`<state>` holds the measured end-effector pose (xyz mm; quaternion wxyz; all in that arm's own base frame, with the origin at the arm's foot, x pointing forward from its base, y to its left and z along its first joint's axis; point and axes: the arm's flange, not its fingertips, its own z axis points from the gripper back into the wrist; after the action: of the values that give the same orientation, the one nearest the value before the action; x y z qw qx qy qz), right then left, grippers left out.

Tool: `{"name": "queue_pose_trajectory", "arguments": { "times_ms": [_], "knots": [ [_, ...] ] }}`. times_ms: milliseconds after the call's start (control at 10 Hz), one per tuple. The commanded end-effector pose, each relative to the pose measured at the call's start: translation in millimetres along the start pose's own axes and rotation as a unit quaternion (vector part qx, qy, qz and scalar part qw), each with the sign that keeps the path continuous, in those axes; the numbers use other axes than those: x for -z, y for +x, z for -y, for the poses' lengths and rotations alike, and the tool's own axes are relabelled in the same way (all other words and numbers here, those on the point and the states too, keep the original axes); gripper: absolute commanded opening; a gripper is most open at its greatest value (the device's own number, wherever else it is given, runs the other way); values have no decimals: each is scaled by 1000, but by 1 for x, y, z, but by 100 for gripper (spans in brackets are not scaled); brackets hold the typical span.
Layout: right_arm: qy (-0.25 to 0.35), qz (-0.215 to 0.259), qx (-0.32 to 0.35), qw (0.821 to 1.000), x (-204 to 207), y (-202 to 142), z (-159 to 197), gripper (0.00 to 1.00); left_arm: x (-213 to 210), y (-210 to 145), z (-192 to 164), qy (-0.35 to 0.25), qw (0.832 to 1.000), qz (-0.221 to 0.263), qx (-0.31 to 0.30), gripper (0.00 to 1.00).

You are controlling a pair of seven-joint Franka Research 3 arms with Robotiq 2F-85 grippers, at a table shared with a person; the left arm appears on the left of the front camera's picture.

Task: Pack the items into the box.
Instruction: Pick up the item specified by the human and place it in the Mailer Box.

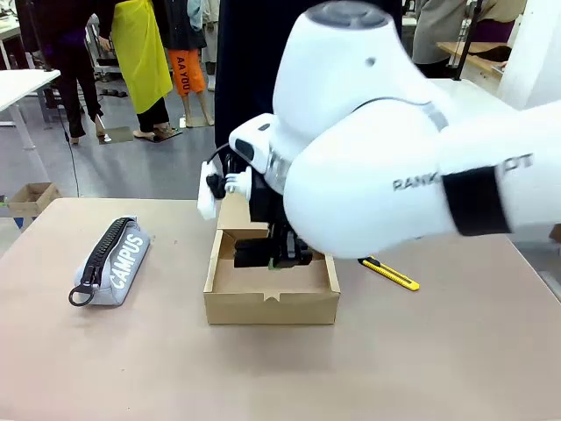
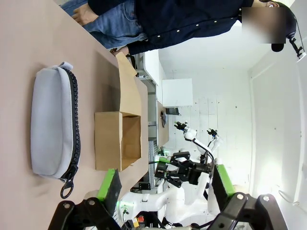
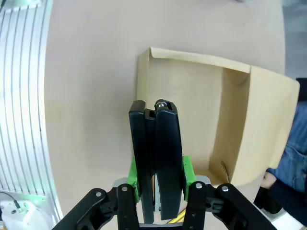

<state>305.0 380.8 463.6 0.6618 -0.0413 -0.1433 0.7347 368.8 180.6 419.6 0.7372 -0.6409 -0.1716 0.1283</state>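
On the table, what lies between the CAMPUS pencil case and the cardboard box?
Nothing: in the front view, a bare stretch of table separates the pencil case from the box.

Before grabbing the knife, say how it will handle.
The knife looks slim and hard, so probably stiff and light. Lying flat on the table, it should slide, not roll. Its low profile may hamper pinching.
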Motion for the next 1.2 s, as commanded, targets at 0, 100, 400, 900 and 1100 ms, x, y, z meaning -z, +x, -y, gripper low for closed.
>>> {"name": "queue_pose_trajectory", "arguments": {
  "times_ms": [0,100,400,900,1100],
  "knots": [
    [-5,1,-17,1000,4,-3,18,41,0,-1,3,-9,1000,0,5,100],
    [6,0,-9,1000,7,-6,23,41,0,-1,3,-9,1000,0,5,100],
    [4,-6,15,1000,15,-4,34,41,0,-1,3,-9,1000,0,5,100],
    [70,-39,71,994,83,5,77,41,0,-1,3,-9,1000,0,5,100],
    [73,-46,75,993,89,3,80,41,0,-1,3,-9,1000,0,5,100]
  ]
}}
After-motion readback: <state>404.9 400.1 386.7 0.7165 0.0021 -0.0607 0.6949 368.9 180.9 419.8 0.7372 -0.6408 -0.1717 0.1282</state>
